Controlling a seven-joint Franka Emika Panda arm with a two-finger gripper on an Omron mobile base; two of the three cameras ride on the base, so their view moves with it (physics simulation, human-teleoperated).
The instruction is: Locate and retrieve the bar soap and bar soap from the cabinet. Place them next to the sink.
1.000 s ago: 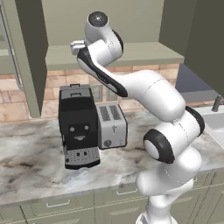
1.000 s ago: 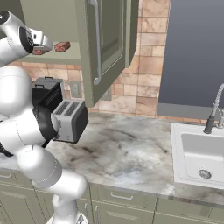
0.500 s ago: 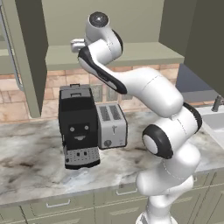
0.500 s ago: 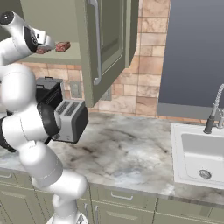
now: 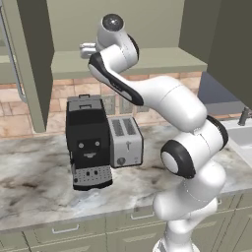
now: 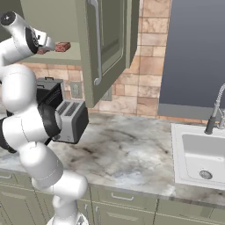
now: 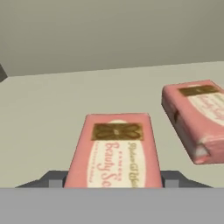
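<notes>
Bar soaps: two, both flat on the shelf inside the open cabinet [image 6: 105, 48].
Near bar soap [image 7: 114, 151]: pink face up, lying between the two dark finger tips of the gripper [image 7: 114, 180], one tip just off each of its long sides.
Second bar soap [image 7: 197, 118]: apart from the first, angled; in the right base view it sits on the shelf's back part.
Jaws: spread to either side of the near soap; whether they press it, cannot tell.
Arm: raised, the hand at shelf height [image 5: 88, 49].
Worktop [image 6: 127, 154]: one black coffee machine [image 5: 87, 142], one silver toaster [image 5: 125, 141] touching beside it.
Sink [image 6: 203, 151]: one basin, one faucet [image 6: 215, 112], well apart from the cabinet.
</notes>
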